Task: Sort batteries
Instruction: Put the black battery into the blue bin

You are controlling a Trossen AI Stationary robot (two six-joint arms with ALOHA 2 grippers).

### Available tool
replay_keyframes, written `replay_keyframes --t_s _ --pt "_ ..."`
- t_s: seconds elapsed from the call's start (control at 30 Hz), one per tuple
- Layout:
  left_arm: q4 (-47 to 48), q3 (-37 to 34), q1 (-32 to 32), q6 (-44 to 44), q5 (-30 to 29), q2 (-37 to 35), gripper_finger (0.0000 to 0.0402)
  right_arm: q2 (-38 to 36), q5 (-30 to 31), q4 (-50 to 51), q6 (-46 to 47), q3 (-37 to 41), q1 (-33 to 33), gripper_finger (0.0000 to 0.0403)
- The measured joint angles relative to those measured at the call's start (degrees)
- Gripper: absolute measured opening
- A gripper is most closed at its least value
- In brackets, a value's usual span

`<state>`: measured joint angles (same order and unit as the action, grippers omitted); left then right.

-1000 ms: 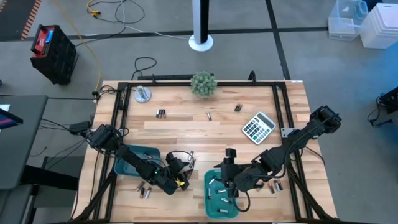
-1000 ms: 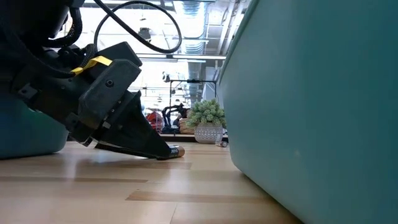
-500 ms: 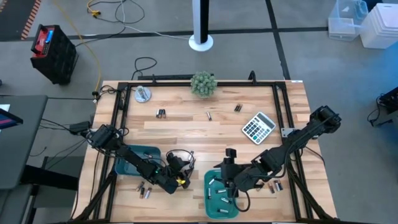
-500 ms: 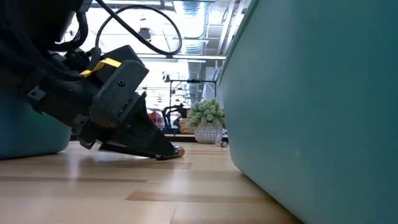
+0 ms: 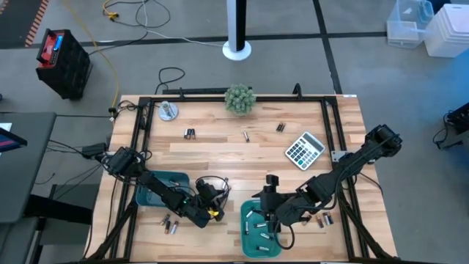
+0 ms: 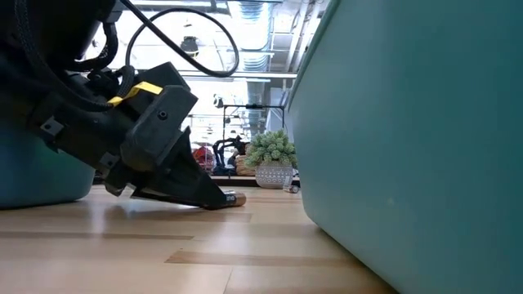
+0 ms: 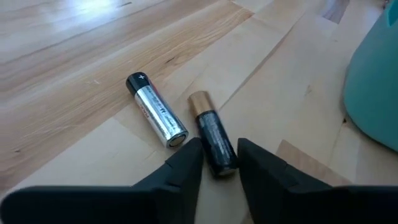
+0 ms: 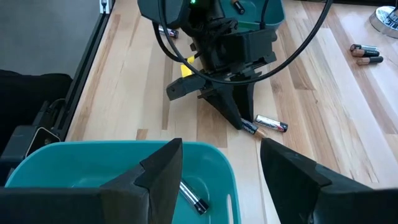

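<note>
Two batteries lie side by side on the wood between the two teal trays: a silvery one [image 7: 157, 110] and a dark one with a coppery end [image 7: 211, 140]. My left gripper [image 7: 219, 155] [image 5: 212, 207] slants down at them and is closing on the dark one. In the low view its fingertips [image 6: 214, 198] rest at table height beside the battery [image 6: 233, 198]. My right gripper [image 8: 217, 163] [image 5: 265, 211] hangs open over the right teal tray [image 5: 272, 248], which holds several batteries [image 8: 191, 199]. It holds nothing. My left gripper has the dark battery's near end [image 7: 224, 167], the end opposite its coppery cap, between its two fingertips [image 7: 194, 155]. The fingers slant down from the table's left and lie along the battery. The battery lies flat on the wood next to the silvery one.
More batteries lie loose at the far middle [image 5: 189, 133] [image 5: 246, 136] [image 5: 280, 127], near the left front [image 5: 170, 224] and right of the tray [image 5: 322, 218]. A second teal tray [image 5: 155, 185], a grey calculator [image 5: 304, 149], a small plant [image 5: 239, 98] and a metal dish [image 5: 168, 111] also stand here.
</note>
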<state>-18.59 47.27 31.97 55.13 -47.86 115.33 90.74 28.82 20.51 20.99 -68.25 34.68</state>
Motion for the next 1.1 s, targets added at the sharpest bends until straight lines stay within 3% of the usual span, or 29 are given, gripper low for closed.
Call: replay_keyframes --t_s 0.23,0.63,0.87,1.1 --pt "-0.02 -0.02 0.0 -0.64 0.33 0.02 0.0052 0.02 0.0 0.0 0.0 0.0 0.0 0.0232" --pt "0.07 -0.02 1.29 -2.62 1.71 -1.13 0.0051 0.0 0.0 0.07 0.0 0.0 0.0 0.0232" --pt "1.64 -0.09 2.29 -6.02 5.58 -5.32 0.0051 0.0 0.0 0.24 -0.01 0.0 0.0 0.0232" --pt "1.8 -0.13 2.84 -14.32 2.55 -9.95 0.0051 0.0 0.0 0.42 -0.02 0.0 0.0 0.0232"
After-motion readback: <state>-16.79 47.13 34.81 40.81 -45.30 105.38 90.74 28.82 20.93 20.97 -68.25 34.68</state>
